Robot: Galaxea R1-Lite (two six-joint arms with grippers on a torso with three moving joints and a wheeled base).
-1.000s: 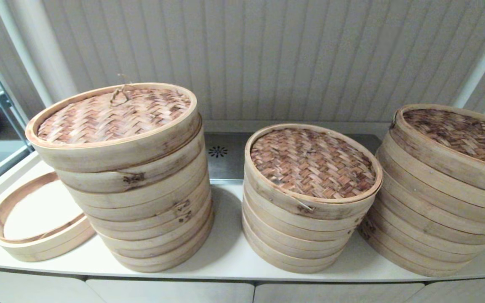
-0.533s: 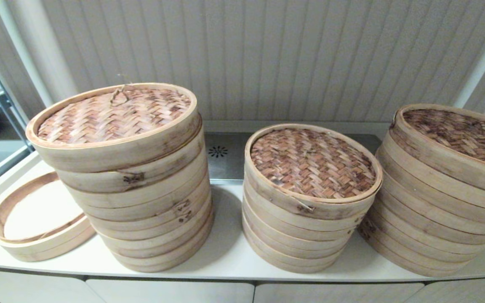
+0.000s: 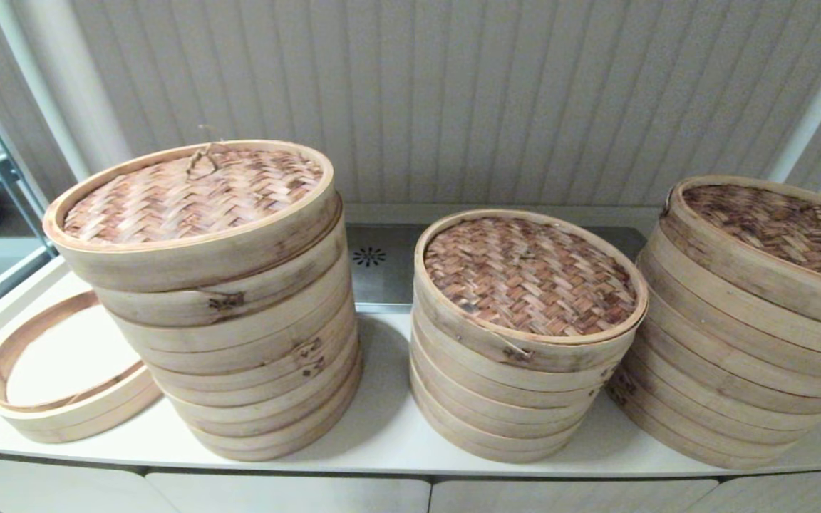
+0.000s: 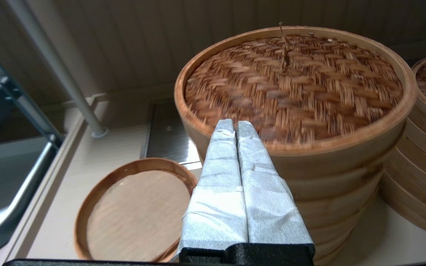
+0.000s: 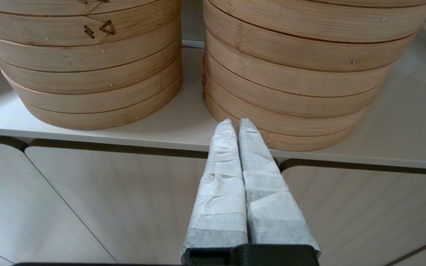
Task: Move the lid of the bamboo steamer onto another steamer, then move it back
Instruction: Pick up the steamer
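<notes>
Nothing on the counter has shifted between the earlier head views and now: all three stacks and their lids sit as they did, and neither arm shows in the head view.

Nearest, the right gripper (image 5: 235,123) hangs low at the counter's (image 3: 382,427) front edge, fingers clenched together on nothing, facing the bases of the middle stack (image 3: 517,392) and right stack (image 3: 731,370). It looks parked.

Next, the left gripper (image 4: 235,125) is also pressed closed and empty, raised near the left stack's (image 3: 239,342) upper front rim, with a loose ring (image 3: 68,370) on the counter to the left of that stack.

Beyond it lies the lid (image 3: 189,196), seated flat on top of the left stack, its thin loop handle (image 3: 200,160) toward the far side. The lid lies just ahead of the left gripper and a little farther away, so the left arm is clearly nearer. Judging from this, the handle is the grasp point, and the fingers must part and reach across the weave to it.
</notes>
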